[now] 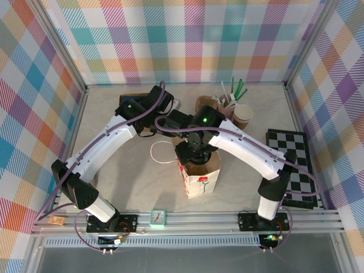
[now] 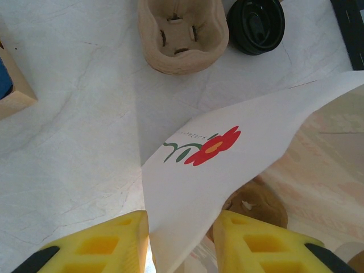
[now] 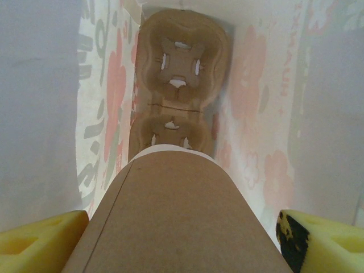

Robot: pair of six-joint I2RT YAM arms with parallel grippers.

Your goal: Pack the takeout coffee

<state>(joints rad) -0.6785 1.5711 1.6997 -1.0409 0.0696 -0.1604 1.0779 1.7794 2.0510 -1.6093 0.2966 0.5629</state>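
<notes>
The takeout coffee (image 3: 176, 216) is a kraft-brown paper cup hanging inside the white flower-printed paper bag (image 1: 200, 177), bottom end down; its lid is hidden. My right gripper (image 3: 182, 244) is shut on the cup, a yellow finger on each side. Below it, a brown pulp cup carrier (image 3: 179, 62) lies on the bag's floor. My left gripper (image 2: 182, 244) is part open at the bag's upper wall (image 2: 227, 159), paper loose between its yellow fingers (image 2: 108, 244). The carrier inside the bag (image 2: 259, 205) shows past that wall.
A loose pulp carrier (image 2: 182, 34) and a loose black lid (image 2: 256, 25) lie on the table beyond the bag. Unlidded cups with straws (image 1: 236, 111) stand at the back right. A checkered board (image 1: 298, 165) lies to the right, a small clock (image 1: 157, 216) at the front edge.
</notes>
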